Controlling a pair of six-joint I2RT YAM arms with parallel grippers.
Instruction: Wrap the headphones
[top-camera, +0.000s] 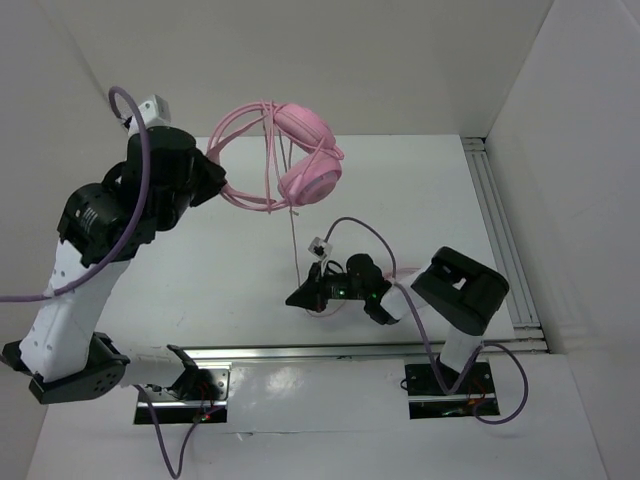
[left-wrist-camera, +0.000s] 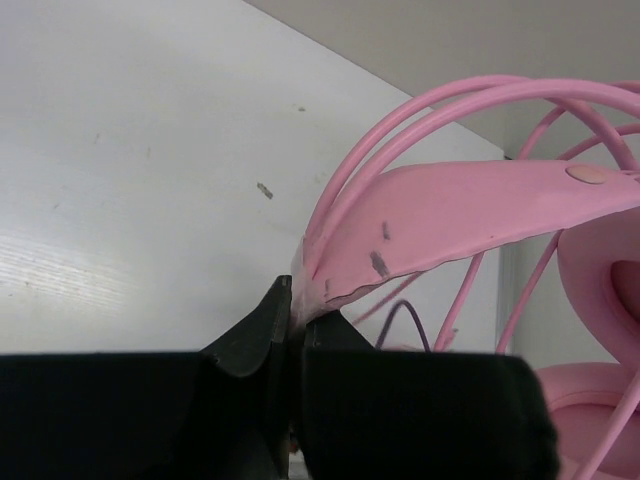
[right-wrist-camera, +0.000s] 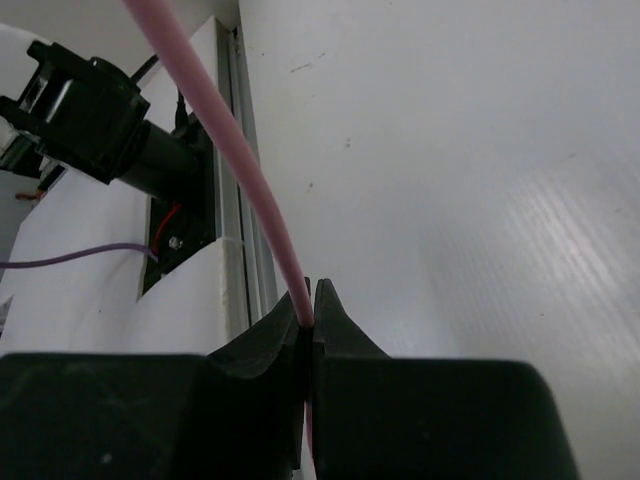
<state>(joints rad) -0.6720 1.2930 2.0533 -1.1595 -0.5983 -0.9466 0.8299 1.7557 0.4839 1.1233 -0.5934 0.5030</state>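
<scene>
The pink headphones hang in the air at the back centre, earcups to the right, wire headband looping left. My left gripper is shut on the headband end; in the left wrist view its jaws pinch the pink band. The thin pink cord runs down from the earcups to my right gripper, which is low over the table. In the right wrist view the cord enters the shut gripper. Some cord is looped over the headband.
An aluminium rail runs along the table's right side and another along the near edge. White walls enclose the back and sides. Purple robot cables arc near the right arm. The left arm's base mount shows in the right wrist view.
</scene>
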